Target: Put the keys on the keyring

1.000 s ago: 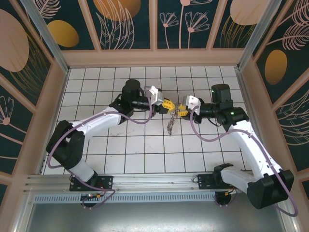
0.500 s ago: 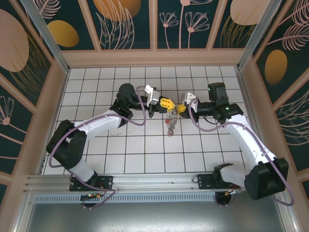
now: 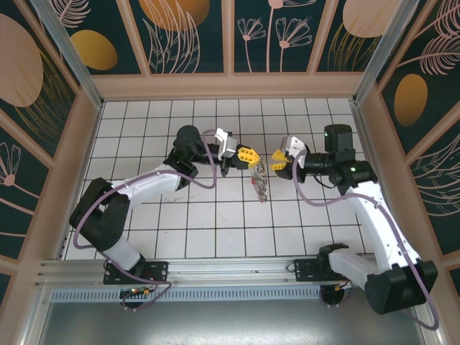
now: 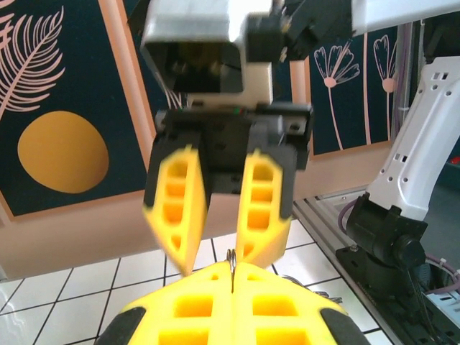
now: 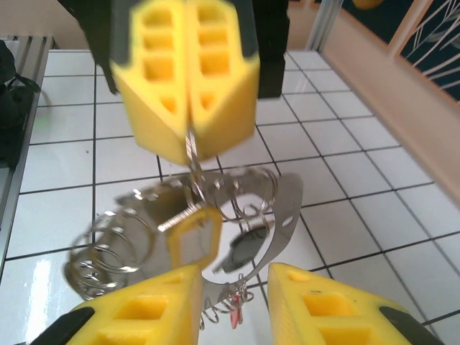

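My left gripper (image 3: pixel 246 153): fingers pressed together, pointing right.
My right gripper (image 3: pixel 279 159): fingers parted, facing the left one, near it.
My arms: both reach forward, forearms turned inward.

In the top view, the left gripper (image 3: pixel 249 154) sits at frame centre, with the right gripper (image 3: pixel 276 159) just right of it and apart. The keyring (image 3: pixel 261 181) hangs from the left gripper, below and between both, over the table (image 3: pixel 144 129). In the right wrist view, the keys (image 5: pixel 194 237) sit at centre, before the keyring.
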